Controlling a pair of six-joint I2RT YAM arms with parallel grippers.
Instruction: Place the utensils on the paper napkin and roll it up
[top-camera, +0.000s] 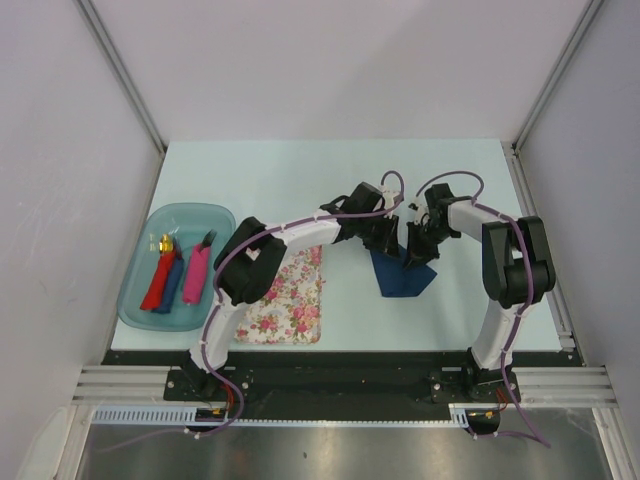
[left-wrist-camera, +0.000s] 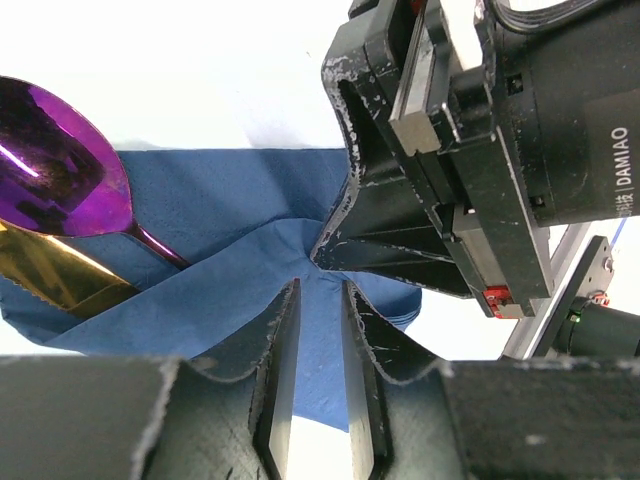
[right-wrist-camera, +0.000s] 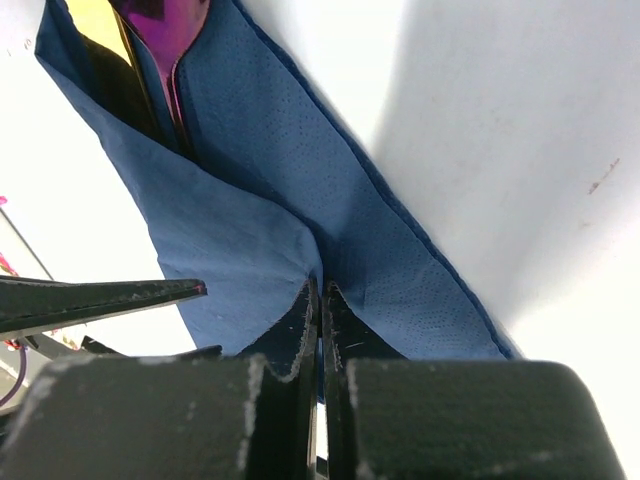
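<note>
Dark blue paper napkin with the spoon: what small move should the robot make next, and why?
Probably close the left gripper on the raised fold of the dark blue paper napkin. The right gripper pinches that fold, the left's jaws stand apart, and the shiny purple spoon and gold utensil lie on it.

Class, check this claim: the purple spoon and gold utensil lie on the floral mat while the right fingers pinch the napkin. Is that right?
No. The spoon and gold utensil lie on the napkin, not the floral mat; the left wrist view shows it. The right fingers do pinch the napkin.
</note>
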